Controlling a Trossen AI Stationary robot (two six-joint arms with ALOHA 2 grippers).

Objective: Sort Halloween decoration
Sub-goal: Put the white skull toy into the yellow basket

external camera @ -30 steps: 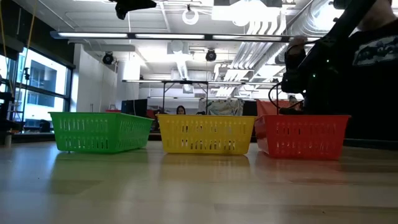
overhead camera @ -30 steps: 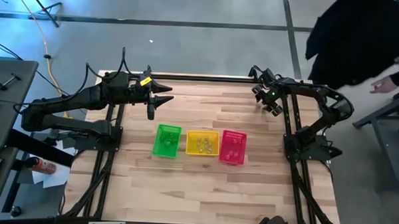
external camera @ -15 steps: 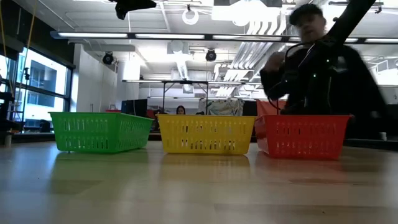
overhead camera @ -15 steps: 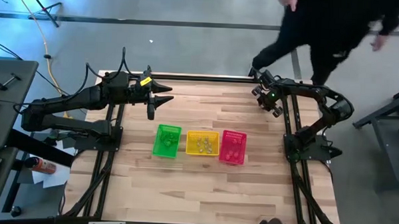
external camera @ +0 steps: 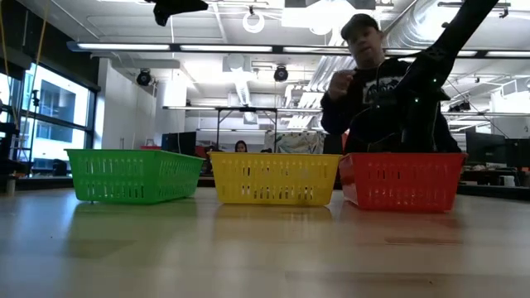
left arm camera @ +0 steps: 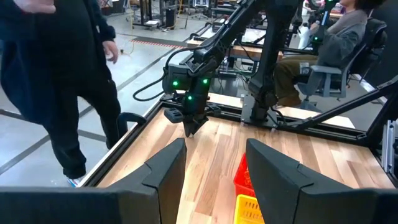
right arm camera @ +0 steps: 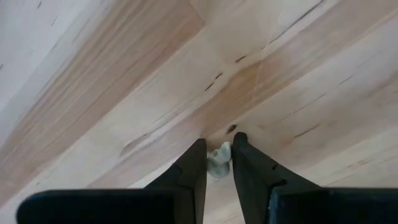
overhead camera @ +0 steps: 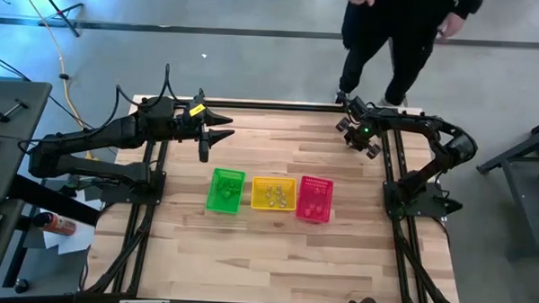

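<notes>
Right now we see the right gripper (right arm camera: pixel 217 155) pointed down at the bare wooden table (overhead camera: pixel 278 156) near its far right corner, its two dark fingers (right arm camera: pixel 189 168) drawn close together with a small pale trinket (right arm camera: pixel 218 160) pinched between their tips; the trinket sits right at the fingertips, just above the wood, and we cannot tell whether it touches the board. From above, that gripper (overhead camera: pixel 356 137) stands well apart from the three baskets in the middle of the table: the green basket (overhead camera: pixel 225 189), the yellow basket (overhead camera: pixel 273 194) and the pink basket (overhead camera: pixel 315 198), set side by side. Each basket holds small bits too tiny for us to make out. Our left gripper (overhead camera: pixel 223 130) hangs over the far left part of the table, its fingers (left arm camera: pixel 165 171) spread apart and holding nothing. A person (overhead camera: pixel 395 34) in dark clothes stands just beyond the table's far edge.
</notes>
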